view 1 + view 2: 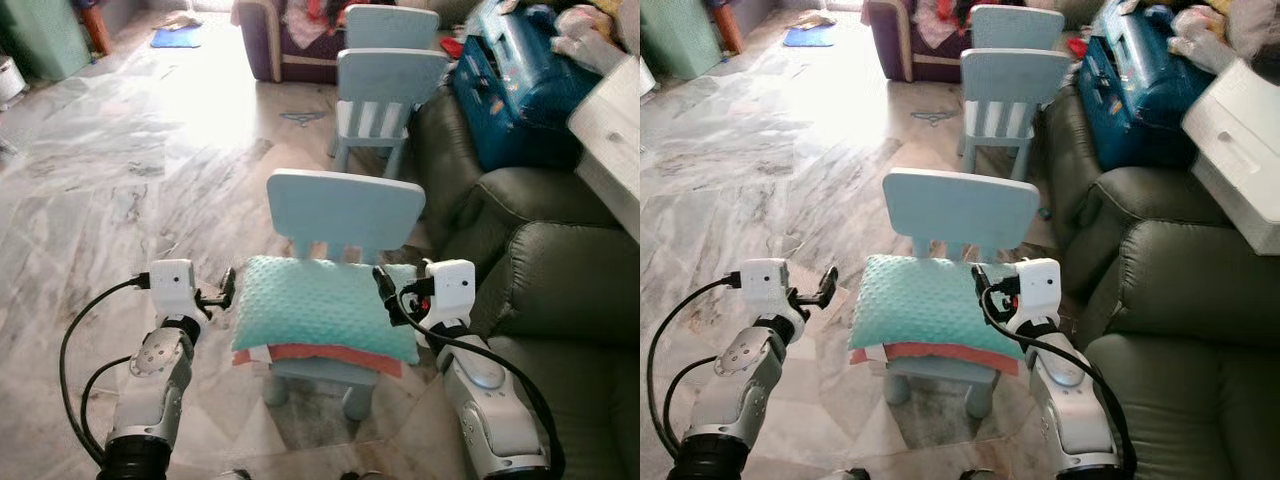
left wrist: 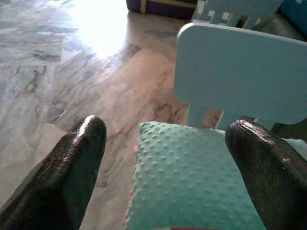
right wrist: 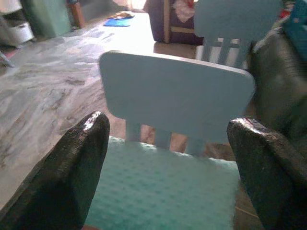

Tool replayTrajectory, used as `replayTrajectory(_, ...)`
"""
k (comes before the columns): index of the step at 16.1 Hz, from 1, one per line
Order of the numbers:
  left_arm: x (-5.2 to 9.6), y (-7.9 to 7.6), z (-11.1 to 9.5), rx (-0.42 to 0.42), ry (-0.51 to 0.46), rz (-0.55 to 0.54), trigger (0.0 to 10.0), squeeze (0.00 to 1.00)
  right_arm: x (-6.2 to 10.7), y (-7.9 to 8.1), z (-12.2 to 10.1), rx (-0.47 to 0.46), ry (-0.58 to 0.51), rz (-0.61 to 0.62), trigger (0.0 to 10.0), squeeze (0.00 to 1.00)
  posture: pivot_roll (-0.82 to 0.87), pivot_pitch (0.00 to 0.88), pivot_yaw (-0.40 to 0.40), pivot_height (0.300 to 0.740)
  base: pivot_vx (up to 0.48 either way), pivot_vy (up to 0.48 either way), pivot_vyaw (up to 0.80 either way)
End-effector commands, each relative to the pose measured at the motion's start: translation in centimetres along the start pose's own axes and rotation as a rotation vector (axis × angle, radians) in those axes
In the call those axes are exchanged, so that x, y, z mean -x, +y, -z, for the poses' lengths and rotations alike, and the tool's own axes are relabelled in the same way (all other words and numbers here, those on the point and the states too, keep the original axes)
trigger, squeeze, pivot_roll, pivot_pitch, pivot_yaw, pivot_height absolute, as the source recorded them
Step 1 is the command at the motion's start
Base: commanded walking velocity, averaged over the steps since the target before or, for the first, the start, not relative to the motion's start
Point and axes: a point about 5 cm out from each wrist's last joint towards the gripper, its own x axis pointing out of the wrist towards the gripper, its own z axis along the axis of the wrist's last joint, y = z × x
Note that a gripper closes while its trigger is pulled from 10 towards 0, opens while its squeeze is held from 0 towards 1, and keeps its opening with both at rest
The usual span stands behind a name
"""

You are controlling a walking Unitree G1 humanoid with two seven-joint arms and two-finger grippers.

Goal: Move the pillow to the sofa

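A mint-green dotted pillow (image 1: 325, 305) lies on the seat of a small pale-blue chair (image 1: 345, 208), on top of a flat orange cushion (image 1: 330, 356) whose edge shows beneath its near side, with the dark green sofa (image 1: 545, 290) just to the right of the chair. The left pincer (image 1: 226, 290) is at the pillow's left edge and the right pincer (image 1: 386, 291) at its right edge, each with its black fingers spread wide and holding nothing. Farther off on the marble floor (image 1: 120, 160) stands a second pale-blue chair (image 1: 385, 95), and a blue case (image 1: 515, 85) rests on the far part of the sofa.
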Motion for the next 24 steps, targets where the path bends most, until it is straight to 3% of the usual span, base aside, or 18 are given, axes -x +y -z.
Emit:
replayTrajectory(1,-0.1,0.1,0.1,-0.015,0.01,-0.009,10.0,0.0,0.2,-0.4,0.4,0.006,0.022,0.014,10.0,0.0,-0.11,0.116,-0.038,0.74,0.0,0.0,-0.8)
replayTrajectory(7,-0.1,-0.2,0.3,0.004,0.013,0.013,10.0,0.0,0.2,-0.6,0.3,0.017,0.025,0.018,10.0,0.0,-0.11,0.117,-0.043,0.74,0.0,0.0,-0.8)
replayTrajectory(9,0.0,-0.1,0.2,-0.015,-0.006,0.035,10.0,0.0,0.2,-0.6,0.3,0.021,0.026,0.018,10.0,0.0,-0.11,0.118,-0.043,0.74,0.0,0.0,-0.8)
replayTrajectory(10,0.0,0.2,0.0,-0.066,-0.015,0.018,10.0,0.0,0.2,-0.6,0.3,0.022,0.026,0.018,10.0,0.0,-0.11,0.12,-0.044,0.74,0.0,0.0,-0.8)
replayTrajectory(11,0.1,0.2,0.0,-0.024,-0.021,0.057,10.0,0.0,0.2,-0.6,0.3,0.021,0.027,0.017,10.0,0.0,-0.11,0.12,-0.044,0.74,0.0,0.0,-0.8)
replayTrajectory(13,0.1,0.3,-0.1,-0.005,-0.026,0.052,10.0,0.0,0.1,-0.6,0.4,0.022,0.031,0.015,10.0,0.0,-0.1,0.122,-0.044,0.74,0.0,0.0,-0.8)
replayTrajectory(14,0.1,0.6,-0.2,-0.048,-0.033,0.004,10.0,0.0,0.1,-0.5,0.4,0.013,0.026,0.016,10.0,0.0,-0.1,0.122,-0.044,0.74,0.0,0.0,-0.8)
replayTrajectory(24,0.3,-0.4,-0.4,0.02,-0.052,0.103,10.0,0.0,0.1,-0.5,0.1,0.02,0.006,0.017,10.0,0.0,-0.11,0.122,-0.042,0.74,0.034,0.0,0.0)
